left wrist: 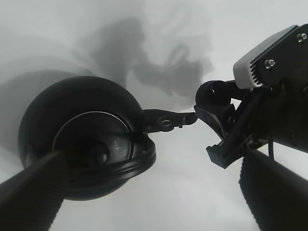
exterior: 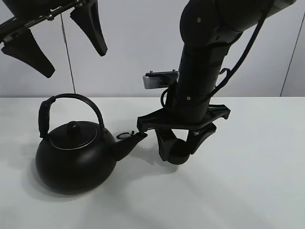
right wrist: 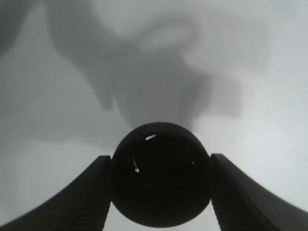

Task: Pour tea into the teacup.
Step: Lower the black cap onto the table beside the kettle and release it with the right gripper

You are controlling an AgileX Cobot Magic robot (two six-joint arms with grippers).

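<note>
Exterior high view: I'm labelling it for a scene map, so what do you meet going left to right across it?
The kettle → its spout → the teacup, clamped in the right gripper. The open left gripper hangs above the kettle, so it is left out of the order.

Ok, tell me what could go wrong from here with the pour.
1. The right gripper pinches the round teacup by its curved sides, so it could slip or tip once tea lands in it.
2. The cup sits close to the spout of the kettle; tilting the kettle could knock the spout into the cup or the gripper.
3. The left gripper hangs open well above the handle; an off-centre grab might let the kettle swing.
</note>
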